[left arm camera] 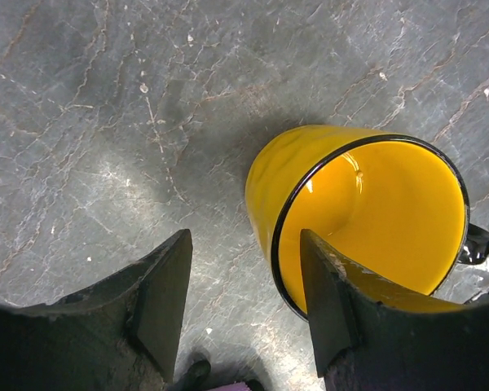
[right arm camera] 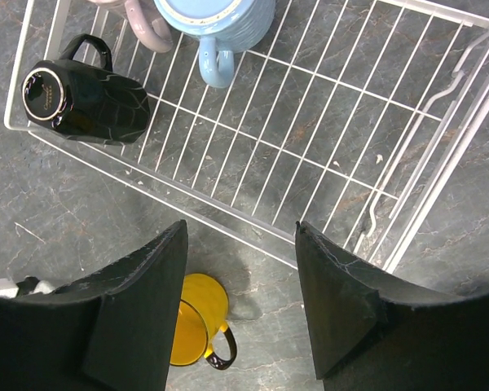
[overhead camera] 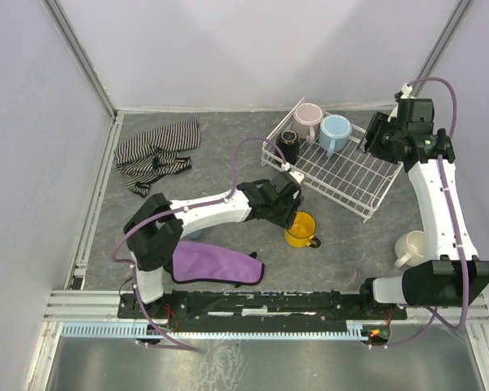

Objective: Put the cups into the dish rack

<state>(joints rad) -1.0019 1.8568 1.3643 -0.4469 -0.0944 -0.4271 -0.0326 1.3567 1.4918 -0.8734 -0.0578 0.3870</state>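
The yellow cup [overhead camera: 301, 230] stands on the table [overhead camera: 228, 155] at centre frame, just below the rack [overhead camera: 342, 175]. The left gripper [left arm camera: 244, 244] is part open at its rim, one finger [left arm camera: 330, 301] across the mouth and the other outside the wall; whether either touches it, I cannot tell. The black cup [right arm camera: 85, 98], on its side, the pink cup [overhead camera: 308, 116] and the blue cup [overhead camera: 336, 130] sit in the rack, upper right. A cream mug [overhead camera: 411, 247] stands at right. The right gripper [right arm camera: 240, 232] hangs part open and empty over the rack.

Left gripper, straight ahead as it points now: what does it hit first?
Likely the yellow cup: its wall sits just inside one finger of the left gripper; otherwise bare table. Depth unclear.
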